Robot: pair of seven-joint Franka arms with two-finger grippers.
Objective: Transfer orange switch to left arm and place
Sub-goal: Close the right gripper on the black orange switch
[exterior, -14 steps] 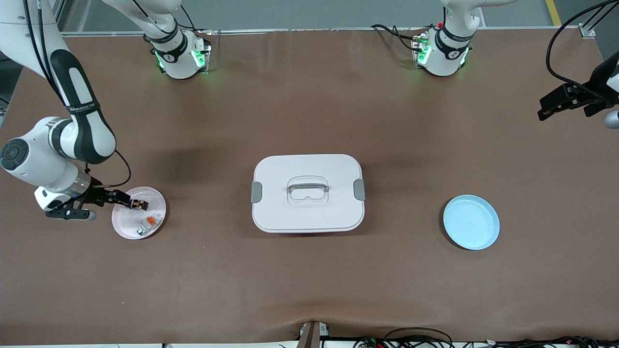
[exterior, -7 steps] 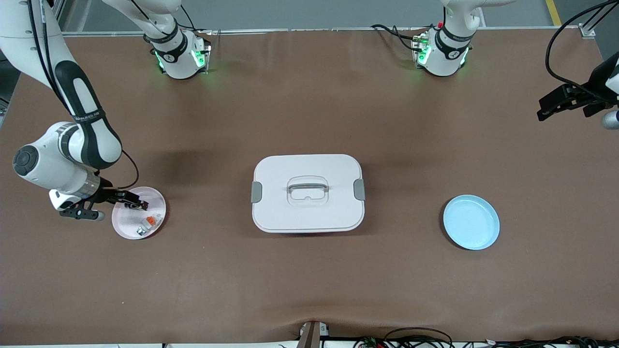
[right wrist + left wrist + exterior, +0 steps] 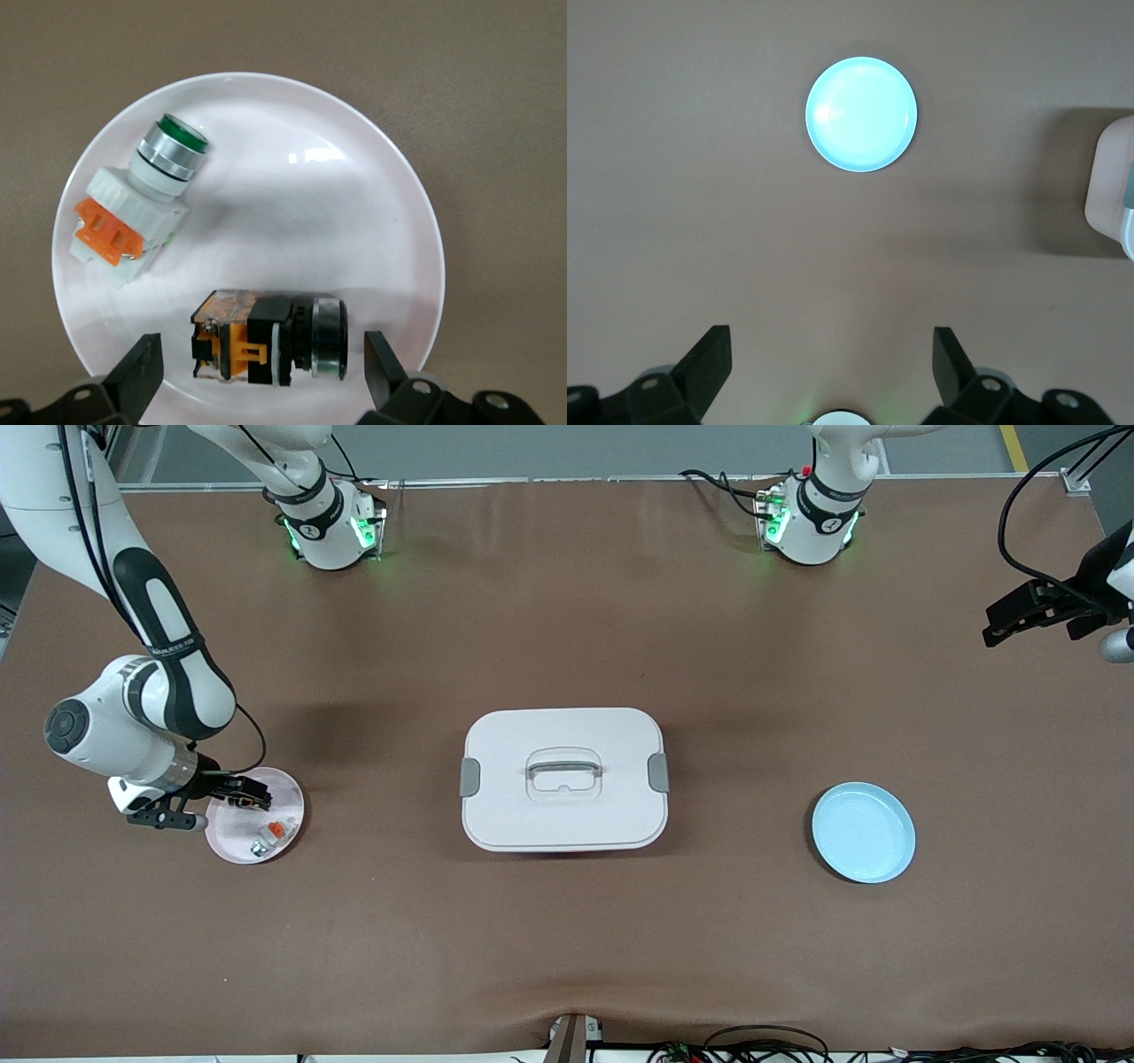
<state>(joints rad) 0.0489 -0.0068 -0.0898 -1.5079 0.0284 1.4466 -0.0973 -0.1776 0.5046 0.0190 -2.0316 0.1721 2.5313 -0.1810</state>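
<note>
The orange switch (image 3: 266, 341), black with an orange part and a metal ring, lies on its side on the pale pink plate (image 3: 337, 204) at the right arm's end of the table. My right gripper (image 3: 263, 359) is open, its fingers on either side of the switch without touching it. In the front view the right gripper (image 3: 252, 797) covers the switch. My left gripper (image 3: 997, 627) is open and empty, waiting high over the left arm's end of the table; it also shows in the left wrist view (image 3: 833, 350). The white box (image 3: 564, 779) stands mid-table.
A white-grey piece with an orange tab and a green button (image 3: 133, 212) lies on the same pink plate (image 3: 288, 828). A light blue plate (image 3: 864, 833) lies between the box and the left arm's end, also in the left wrist view (image 3: 861, 113).
My right arm's wrist has swung in closer over the pink plate, with the gripper low around the switch. The left arm has barely moved.
</note>
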